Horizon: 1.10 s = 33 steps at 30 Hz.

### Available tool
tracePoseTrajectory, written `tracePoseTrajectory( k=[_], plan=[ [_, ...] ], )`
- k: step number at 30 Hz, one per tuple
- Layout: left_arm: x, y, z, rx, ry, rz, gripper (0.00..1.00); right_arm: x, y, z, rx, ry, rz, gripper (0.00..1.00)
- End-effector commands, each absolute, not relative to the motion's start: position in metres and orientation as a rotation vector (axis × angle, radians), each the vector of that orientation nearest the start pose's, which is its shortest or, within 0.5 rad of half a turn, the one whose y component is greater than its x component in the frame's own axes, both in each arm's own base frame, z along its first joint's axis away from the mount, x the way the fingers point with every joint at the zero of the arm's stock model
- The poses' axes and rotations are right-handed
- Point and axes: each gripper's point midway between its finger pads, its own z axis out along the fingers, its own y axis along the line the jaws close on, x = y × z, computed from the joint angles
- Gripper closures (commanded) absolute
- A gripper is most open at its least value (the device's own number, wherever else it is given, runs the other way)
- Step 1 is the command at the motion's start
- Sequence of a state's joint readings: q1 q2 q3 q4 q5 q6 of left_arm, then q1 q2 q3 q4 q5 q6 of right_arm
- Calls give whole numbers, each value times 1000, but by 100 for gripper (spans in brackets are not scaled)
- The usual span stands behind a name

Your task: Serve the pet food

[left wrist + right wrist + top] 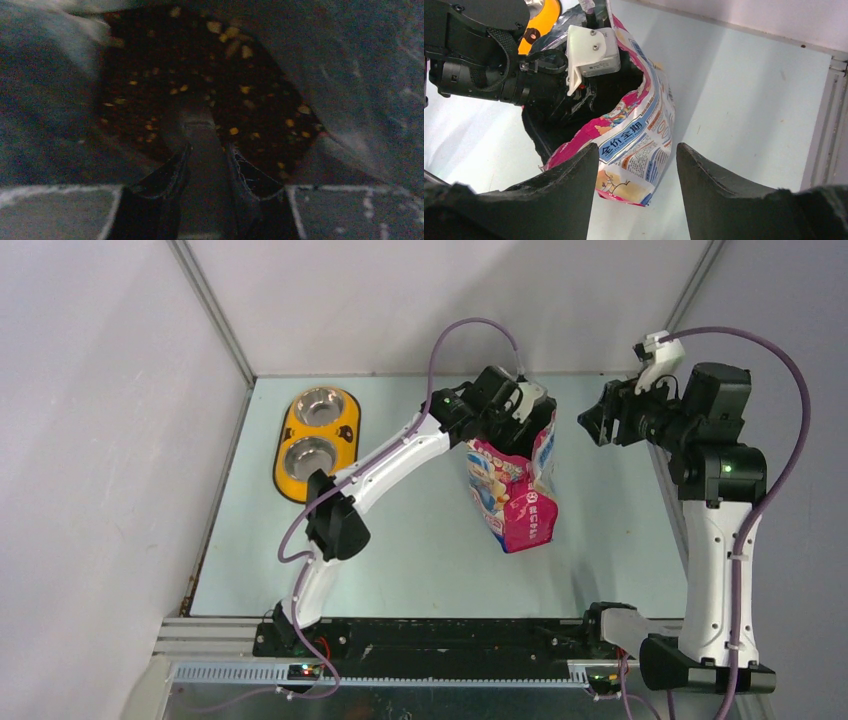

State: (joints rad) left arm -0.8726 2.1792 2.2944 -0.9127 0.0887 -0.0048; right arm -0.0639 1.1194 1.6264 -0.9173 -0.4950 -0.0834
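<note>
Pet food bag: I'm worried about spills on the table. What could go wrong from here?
1. The right gripper is open and apart from the bag, so nothing steadies it. Lifting the left gripper out of it could tip or drag it.
2. The orange double bowl sits far to the left. Pet food carried on the clear scoop could drop on the way.

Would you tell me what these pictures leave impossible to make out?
Left wrist view: dim and blurred; the pale piece pinched by the left gripper, reaching into the pet food, cannot be identified.
Top view: that gripper's fingertips are hidden inside the bag.
Right wrist view: the left arm blocks the bag's inside; the orange feeder is cut off.
</note>
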Motion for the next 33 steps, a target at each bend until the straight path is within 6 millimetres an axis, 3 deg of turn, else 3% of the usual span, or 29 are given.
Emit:
tracePoseTrajectory(
  k=[1,5,8,11,14,18,26,33],
  plan=[
    [284,-448,225,1052,2301,-883,100,289,63,396,-335,1906,408,39],
    [268,-456,255,954,2307,-1085,100,291,59,389,-316,1934,402,39],
    [271,-457,280,844,2292,-1178,100,294,56,383,-293,1959,407,39],
    [289,-446,294,724,2290,-1161,100,298,52,371,-261,1996,409,40],
    [305,-443,305,587,2296,-1261,100,297,46,342,-228,2068,413,41],
    [322,-440,323,474,2264,-1401,100,294,35,319,-223,2089,389,39],
    [359,-410,356,315,2172,-1423,100,294,31,314,-205,2081,372,37],
    [363,-393,371,242,2147,-1492,100,292,28,314,-202,2080,349,37]
  ],
)
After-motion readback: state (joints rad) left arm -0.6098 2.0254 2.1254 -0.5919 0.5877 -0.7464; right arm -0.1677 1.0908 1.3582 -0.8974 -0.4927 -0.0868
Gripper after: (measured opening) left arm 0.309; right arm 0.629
